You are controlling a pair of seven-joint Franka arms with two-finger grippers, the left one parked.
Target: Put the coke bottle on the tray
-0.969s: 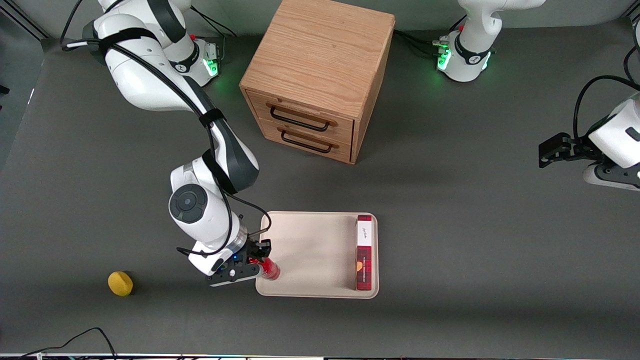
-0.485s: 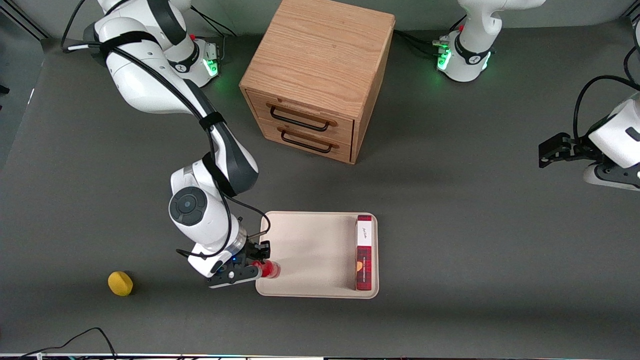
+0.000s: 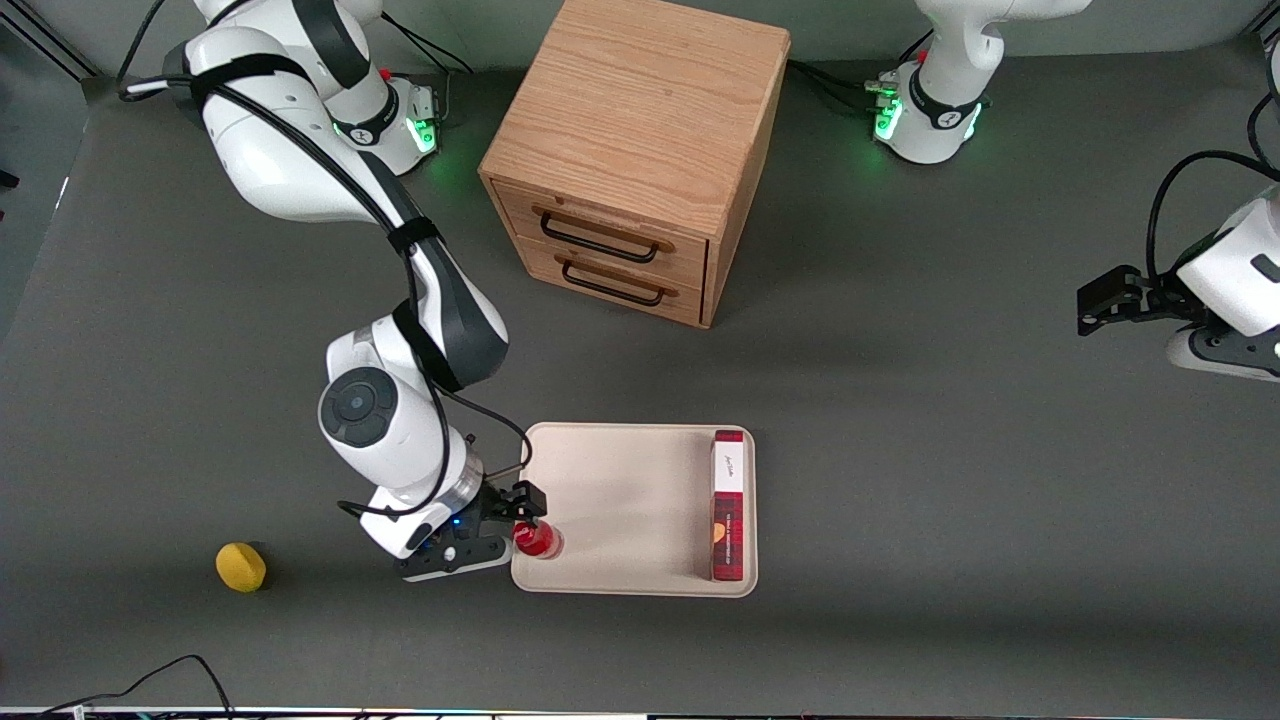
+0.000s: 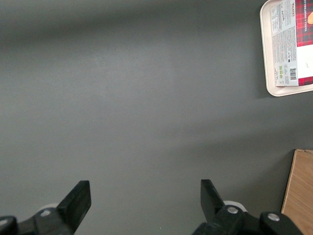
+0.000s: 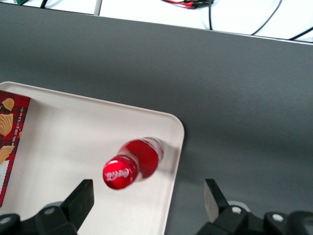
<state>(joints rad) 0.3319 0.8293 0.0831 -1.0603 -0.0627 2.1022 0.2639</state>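
The coke bottle (image 3: 538,540) is small and mostly red. It stands upright on the cream-beige tray (image 3: 620,500), in the tray's corner nearest the front camera at the working arm's end. In the right wrist view its red cap (image 5: 120,172) faces the camera and the bottle stands just inside the tray's rim (image 5: 177,147). My right gripper (image 3: 520,525) is open just above the bottle and at the tray's edge. In the right wrist view the gripper (image 5: 146,198) is empty, with its fingers wide apart and clear of the bottle.
A long red plaid box (image 3: 729,505) lies on the tray along its edge toward the parked arm's end. A wooden drawer cabinet (image 3: 640,150) stands farther from the front camera. A yellow ball (image 3: 241,567) lies on the table toward the working arm's end.
The gripper held the bottle tilted over the tray's corner. It has since opened and drawn back a little, and the bottle now stands upright on the tray.
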